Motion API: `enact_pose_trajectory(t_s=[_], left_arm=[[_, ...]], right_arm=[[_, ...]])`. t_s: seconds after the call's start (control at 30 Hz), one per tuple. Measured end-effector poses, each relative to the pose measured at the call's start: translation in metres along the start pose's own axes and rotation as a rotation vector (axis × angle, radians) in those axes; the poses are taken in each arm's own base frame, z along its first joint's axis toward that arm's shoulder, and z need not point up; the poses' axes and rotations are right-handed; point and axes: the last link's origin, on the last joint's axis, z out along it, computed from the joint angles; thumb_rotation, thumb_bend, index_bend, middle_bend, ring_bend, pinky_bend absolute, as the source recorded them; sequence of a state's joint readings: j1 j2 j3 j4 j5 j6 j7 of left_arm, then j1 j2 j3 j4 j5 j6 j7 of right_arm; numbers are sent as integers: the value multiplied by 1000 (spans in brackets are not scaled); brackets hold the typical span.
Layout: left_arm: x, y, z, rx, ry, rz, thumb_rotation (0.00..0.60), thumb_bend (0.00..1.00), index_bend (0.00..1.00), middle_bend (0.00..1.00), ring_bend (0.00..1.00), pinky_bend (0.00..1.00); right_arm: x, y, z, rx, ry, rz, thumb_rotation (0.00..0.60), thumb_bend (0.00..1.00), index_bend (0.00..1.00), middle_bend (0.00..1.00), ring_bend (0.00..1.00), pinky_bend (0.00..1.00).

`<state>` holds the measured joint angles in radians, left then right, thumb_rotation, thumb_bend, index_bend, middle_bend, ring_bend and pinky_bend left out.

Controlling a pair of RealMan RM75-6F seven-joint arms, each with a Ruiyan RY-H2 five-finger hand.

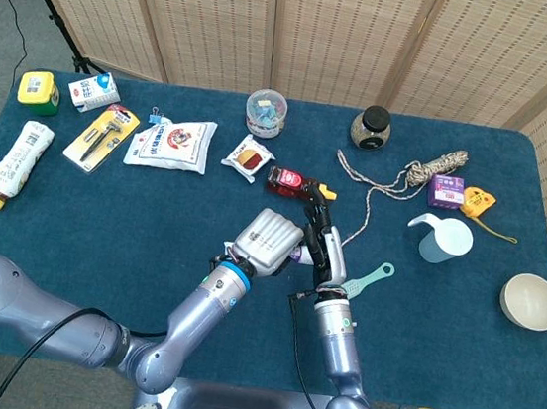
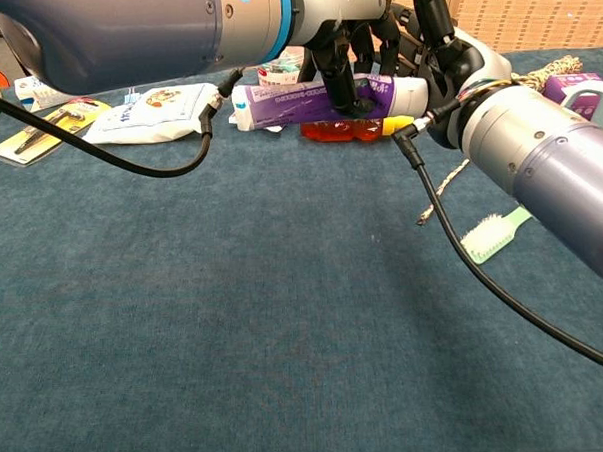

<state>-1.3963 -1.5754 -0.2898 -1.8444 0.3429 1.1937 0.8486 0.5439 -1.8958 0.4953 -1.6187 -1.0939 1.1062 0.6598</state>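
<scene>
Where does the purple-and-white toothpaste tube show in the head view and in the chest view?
Head view: purple and white toothpaste tube is a sliver at centre, between the two hands, mostly hidden.
Chest view: tube at top centre, lying lengthwise, gripped by the left hand.
Shared landmark: the red and yellow bottle just behind it.

1. No word, brand name or number can be read with certainty in either view.
2. White print is seen along the purple tube [image 2: 316,97] held above the middle of the table, but the letters are too small to be made out.
3. Red and blue markings are seen on the white packet [image 1: 170,143] at the far left; none can be read.
4. Dark print is seen on the white bottle [image 1: 17,162] at the left edge and on the blue-and-white carton [image 1: 94,92] behind it; both are blurred.
5. A label is seen on the yellow box [image 1: 38,91] in the far left corner, illegible.
</scene>
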Motion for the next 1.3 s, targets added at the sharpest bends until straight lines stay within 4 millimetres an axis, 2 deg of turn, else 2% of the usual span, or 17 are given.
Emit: enact_pose_trajectory(t_s=[0.23, 0.8, 1.13, 1.3], left_arm=[[2, -5, -4, -2, 0, 8, 600, 1000, 681, 591, 547, 581], [4, -37, -28, 2, 6, 11, 600, 1000, 675, 591, 534, 581], [-21, -70, -52, 3, -65, 24, 600, 1000, 653, 589, 498, 581], [-36, -82, -55, 17, -95, 44, 600, 995, 605, 528, 444, 581]], right_arm=[[8, 0, 1, -2, 12, -4, 170, 0, 0, 0, 0, 0], [29, -4, -1, 12, 30, -66, 238, 0, 0, 0, 0, 0], [56, -11, -7, 17, 35, -148, 249, 0, 0, 0, 0, 0], [63, -13, -10, 20, 31, -171, 253, 0, 0, 0, 0, 0]])
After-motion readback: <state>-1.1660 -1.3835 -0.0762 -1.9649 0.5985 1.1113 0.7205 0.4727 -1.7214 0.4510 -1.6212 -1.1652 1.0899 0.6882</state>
